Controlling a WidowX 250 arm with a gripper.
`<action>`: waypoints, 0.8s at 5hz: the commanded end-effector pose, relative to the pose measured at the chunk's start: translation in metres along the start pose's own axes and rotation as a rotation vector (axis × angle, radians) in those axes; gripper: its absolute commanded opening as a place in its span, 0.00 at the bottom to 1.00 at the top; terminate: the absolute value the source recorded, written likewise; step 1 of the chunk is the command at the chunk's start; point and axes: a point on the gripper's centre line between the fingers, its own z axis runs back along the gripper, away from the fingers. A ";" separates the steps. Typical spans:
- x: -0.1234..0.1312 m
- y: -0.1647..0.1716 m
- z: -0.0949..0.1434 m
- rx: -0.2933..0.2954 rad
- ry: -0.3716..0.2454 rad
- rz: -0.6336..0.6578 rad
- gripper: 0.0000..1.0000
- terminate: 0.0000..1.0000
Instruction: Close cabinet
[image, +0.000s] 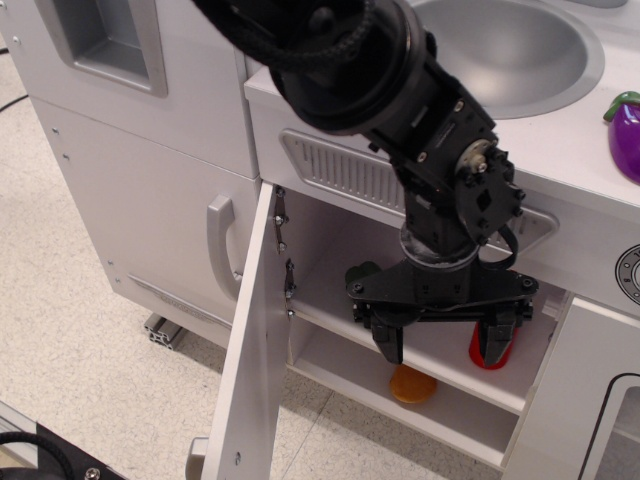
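**Cabinet door stands open, end effector spread in front of the shelf**

The cabinet (400, 300) sits low in the white toy kitchen, under the counter with the one grey sink bowl (510, 50). Its wide flat door (250, 370) is swung outward at the left of the opening, seen nearly edge-on, and hangs on two metal hinges (285, 250), one above the other. The interior shows one inner shelf (440, 365).

One black robot arm (400, 90) reaches down from the top of the view. Its end effector (445, 345) hangs in front of the cabinet opening, its two fingers (390, 340) spread apart and holding nothing. One red object (490, 345) appears just behind the right finger, seemingly on the shelf. One orange rounded object (413, 385) lies below the shelf on the cabinet floor.

To the left stands one taller white door with a larger grey handle (220, 245). One purple toy eggplant (627, 135) lies on the counter at the right edge. One black-outlined oven panel (610, 430) occupies the lower right corner.
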 end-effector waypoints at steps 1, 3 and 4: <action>0.000 0.000 0.000 0.000 0.000 0.000 1.00 0.00; 0.023 0.057 0.021 0.066 -0.042 -0.007 1.00 0.00; 0.033 0.080 0.032 0.068 -0.062 0.000 1.00 0.00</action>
